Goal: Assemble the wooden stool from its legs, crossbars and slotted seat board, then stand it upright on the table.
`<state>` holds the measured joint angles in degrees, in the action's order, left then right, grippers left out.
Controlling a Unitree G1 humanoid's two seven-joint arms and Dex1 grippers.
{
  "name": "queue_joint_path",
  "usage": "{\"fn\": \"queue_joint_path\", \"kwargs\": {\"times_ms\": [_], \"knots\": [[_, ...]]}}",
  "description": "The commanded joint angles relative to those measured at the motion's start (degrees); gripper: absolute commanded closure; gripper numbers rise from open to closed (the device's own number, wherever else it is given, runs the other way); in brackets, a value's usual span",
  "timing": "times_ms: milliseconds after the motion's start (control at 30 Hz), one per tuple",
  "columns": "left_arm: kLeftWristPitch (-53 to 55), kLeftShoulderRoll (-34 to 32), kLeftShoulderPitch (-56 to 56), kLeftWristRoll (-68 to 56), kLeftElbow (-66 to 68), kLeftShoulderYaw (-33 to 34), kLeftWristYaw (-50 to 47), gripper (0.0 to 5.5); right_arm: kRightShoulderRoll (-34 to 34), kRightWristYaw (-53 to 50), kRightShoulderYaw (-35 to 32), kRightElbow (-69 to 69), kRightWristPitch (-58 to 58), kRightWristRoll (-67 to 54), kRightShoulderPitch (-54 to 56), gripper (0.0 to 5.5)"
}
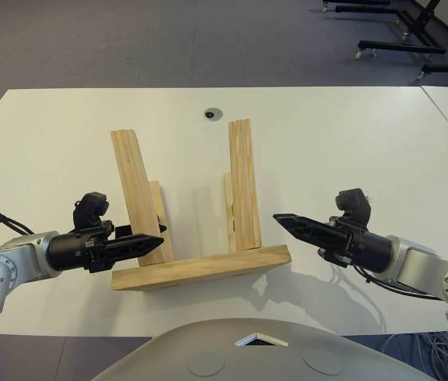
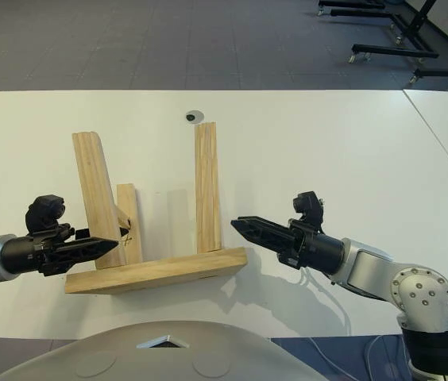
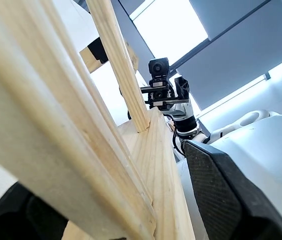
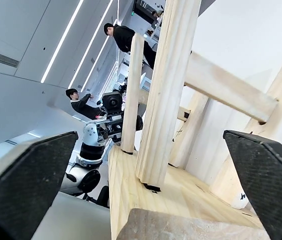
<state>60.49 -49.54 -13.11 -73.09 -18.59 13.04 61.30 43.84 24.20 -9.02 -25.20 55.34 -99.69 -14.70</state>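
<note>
- Left gripper (image 1: 151,240) hung at the 9 o'clock side of the stool lying on its side, by the base of the left leg (image 1: 135,190); its fingers (image 3: 231,195) stood apart on either side of that leg, and the one in plain sight did not touch the wood.
- Right gripper (image 1: 281,219) hovered at the stool's 3 o'clock, just off the right end of the seat board (image 1: 200,267), spread wide and holding nothing.
- Nearest of the wood, the seat board stood on its long edge on the white table (image 1: 351,143), with the legs reaching away level from its far face.
- Right leg (image 1: 242,182) pointed close to 12 o'clock, while the left leg leaned a little toward 11 o'clock.
- Between those two, a pair of shorter-looking legs (image 1: 159,214) reached away from the board.
- From the right wrist, a crossbar (image 4: 226,85) ran up and down between an upper and a lower leg, beyond the board.
- Beyond the stool at 12 o'clock, a round grommet (image 1: 212,114) sat in the tabletop.
- Farthest off, at about 1 o'clock, dark wheeled frames (image 1: 399,46) stood on the grey floor.
</note>
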Motion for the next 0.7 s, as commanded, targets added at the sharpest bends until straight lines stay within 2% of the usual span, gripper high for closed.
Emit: {"fn": "queue_joint_path", "kwargs": {"times_ms": [33, 267, 433, 700], "knots": [[0.73, 0.08, 1.70, -1.07, 0.90, 1.04, 2.38, 2.12, -0.95, 0.97, -0.59, -0.12, -0.17, 1.01, -0.68, 0.14], [-2.03, -1.73, 0.62, 9.92, 5.47, -3.54, 5.80, 2.12, -1.50, 1.96, -0.58, -0.23, 0.04, 2.06, -0.35, 0.14], [-3.61, -1.84, -0.15, 13.32, 6.84, -3.95, 8.99, 2.12, -1.79, 2.52, -0.43, -0.86, 0.21, 3.05, -0.71, 0.14], [-11.85, -0.47, -2.15, 15.48, 8.07, 7.27, 11.33, 2.12, -3.01, 3.92, -2.91, -0.71, -1.47, 4.97, -3.31, 0.14]]}}
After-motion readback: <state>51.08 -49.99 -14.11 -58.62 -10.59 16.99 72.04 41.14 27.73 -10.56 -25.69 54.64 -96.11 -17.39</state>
